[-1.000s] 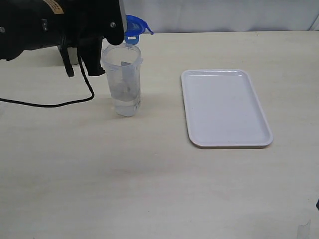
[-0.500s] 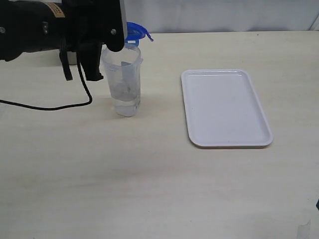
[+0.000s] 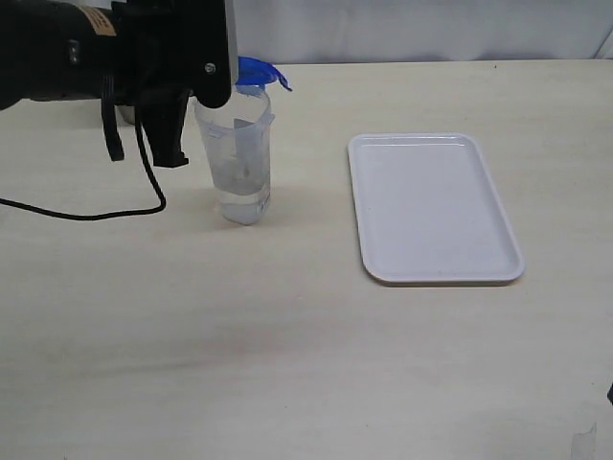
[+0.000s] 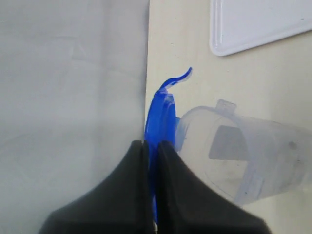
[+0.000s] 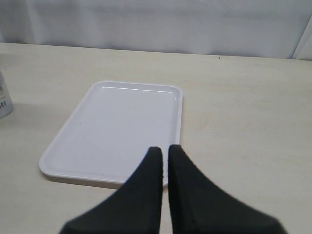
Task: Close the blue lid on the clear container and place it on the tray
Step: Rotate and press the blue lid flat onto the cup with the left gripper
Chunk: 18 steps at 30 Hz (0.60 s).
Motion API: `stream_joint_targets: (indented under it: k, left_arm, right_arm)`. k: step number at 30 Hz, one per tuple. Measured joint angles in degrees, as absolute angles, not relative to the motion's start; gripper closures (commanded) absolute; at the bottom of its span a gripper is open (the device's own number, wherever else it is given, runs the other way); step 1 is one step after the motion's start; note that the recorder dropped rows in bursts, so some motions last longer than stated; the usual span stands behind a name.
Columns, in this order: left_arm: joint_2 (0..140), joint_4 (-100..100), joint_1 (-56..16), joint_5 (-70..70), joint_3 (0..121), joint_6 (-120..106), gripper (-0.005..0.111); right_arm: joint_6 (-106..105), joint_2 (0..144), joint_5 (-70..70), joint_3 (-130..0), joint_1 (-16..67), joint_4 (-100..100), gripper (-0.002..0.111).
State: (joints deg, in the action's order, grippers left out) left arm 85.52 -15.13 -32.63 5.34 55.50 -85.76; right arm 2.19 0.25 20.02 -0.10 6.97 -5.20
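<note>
Most of the blue lid (image 3: 259, 69) hides behind the left gripper (image 4: 152, 146) clamping it at the clear container (image 3: 238, 158) rim; right gripper (image 5: 163, 155) pinched together, empty.

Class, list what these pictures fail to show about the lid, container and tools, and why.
Exterior view: the blue lid sits mostly behind the left arm; contact with the clear container unclear.
Left wrist view: the lid is edge-on in the left tool; its faces hidden.
Same view: the container's base is cut off by the edge.
Exterior view: the right tool is out of frame.
</note>
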Motion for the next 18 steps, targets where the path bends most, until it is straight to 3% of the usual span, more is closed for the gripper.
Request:
stream_joint_targets:
  k: [18]
  left_arm:
    - [84.94, -15.13, -32.63, 13.47, 55.62, -85.88, 0.107]
  right_arm:
    - [2.19, 0.25, 20.02, -0.10, 6.97, -5.20, 0.104]
